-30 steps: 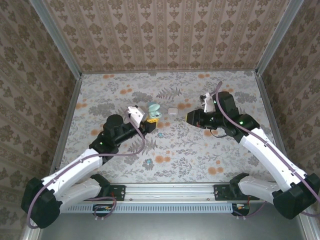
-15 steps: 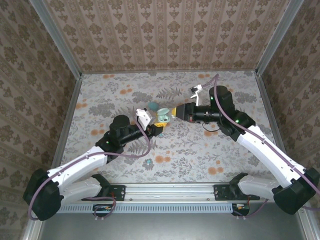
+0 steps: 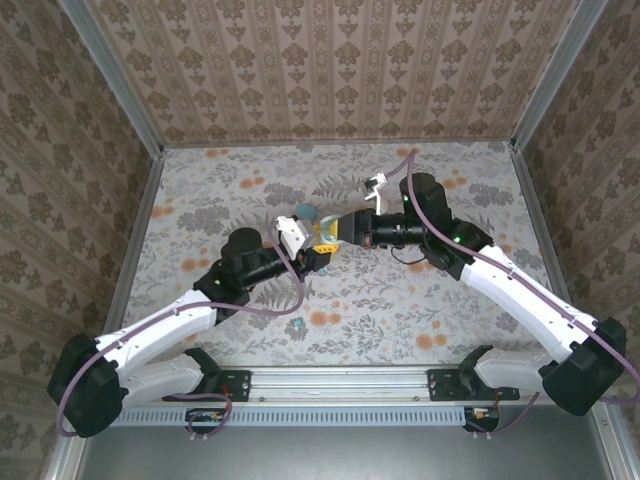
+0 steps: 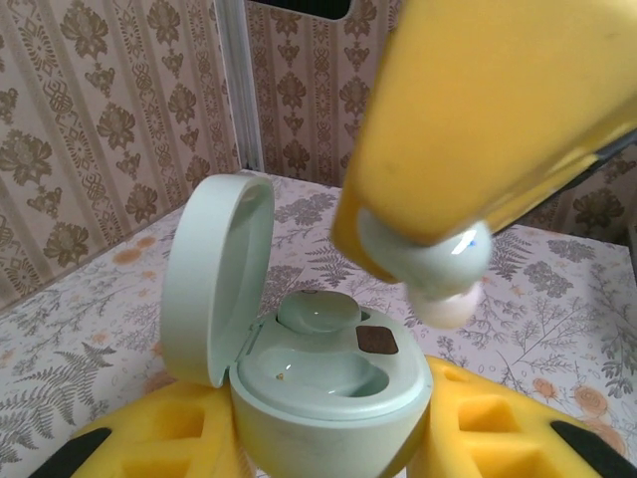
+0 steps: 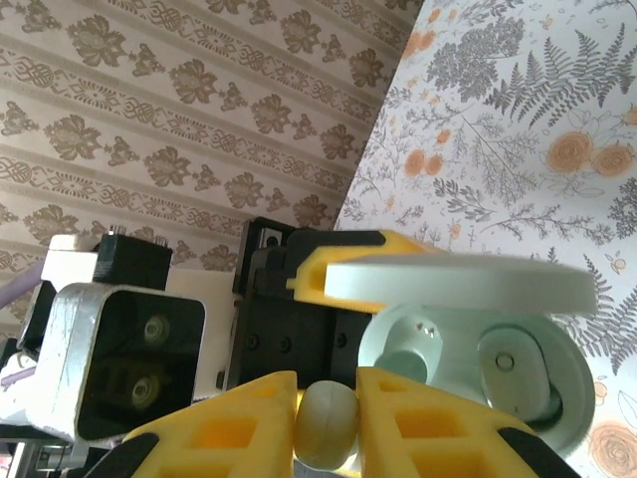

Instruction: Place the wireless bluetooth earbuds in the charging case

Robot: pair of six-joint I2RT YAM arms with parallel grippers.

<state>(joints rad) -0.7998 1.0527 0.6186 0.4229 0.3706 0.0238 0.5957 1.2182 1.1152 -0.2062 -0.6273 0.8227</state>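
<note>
A pale mint charging case (image 4: 328, 383) stands with its lid (image 4: 217, 274) swung open, and my left gripper (image 4: 328, 448) is shut on its body. One earbud (image 4: 318, 311) sits in the far socket; the near socket (image 4: 318, 370) is hollow. My right gripper (image 5: 328, 423) is shut on a whitish-mint earbud (image 5: 326, 426), which hangs just above and right of the case as the earbud (image 4: 430, 267) in the left wrist view. From above, both grippers meet at the case (image 3: 322, 238) in mid-table, with the right gripper (image 3: 340, 232) beside it.
A small teal speck (image 3: 297, 323) lies on the floral table near the front. A tiny teal speck (image 3: 320, 269) lies just below the grippers. Patterned walls with metal rails (image 3: 135, 225) enclose the table on three sides.
My right gripper has travelled left across the table with the earbud, from apart to right over the open case. The left gripper with the case has shifted slightly right.
</note>
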